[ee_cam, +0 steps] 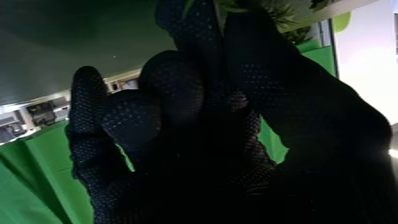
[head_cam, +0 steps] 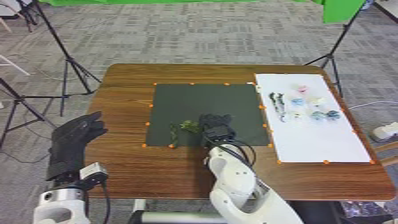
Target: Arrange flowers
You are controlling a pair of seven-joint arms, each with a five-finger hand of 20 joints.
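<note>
My right hand [head_cam: 216, 129] is low over the dark mat [head_cam: 213, 100], close to its front edge. Just left of its fingertips lies a leafy green sprig [head_cam: 188, 125], and a thin green stem [head_cam: 173, 134] lies farther left. In the right wrist view, the thumb and a finger of my right hand [ee_cam: 213, 115] pinch a bit of the green sprig [ee_cam: 234, 6]; the other fingers are curled. My left hand [head_cam: 75, 136] stays over the table's left edge, fingers relaxed. Pale flowers [head_cam: 315, 101], a pink one [head_cam: 302, 89] and blue ones [head_cam: 333, 114] lie on the white sheet [head_cam: 320, 142].
Dark green stems [head_cam: 278, 104] lie at the white sheet's left side. Orange markers [head_cam: 268, 131] line the mat and sheet. Brown wooden table [head_cam: 160, 172] surrounds the mat. Black stands rise behind both sides of the table, and a white object [head_cam: 385, 131] stands off its right edge.
</note>
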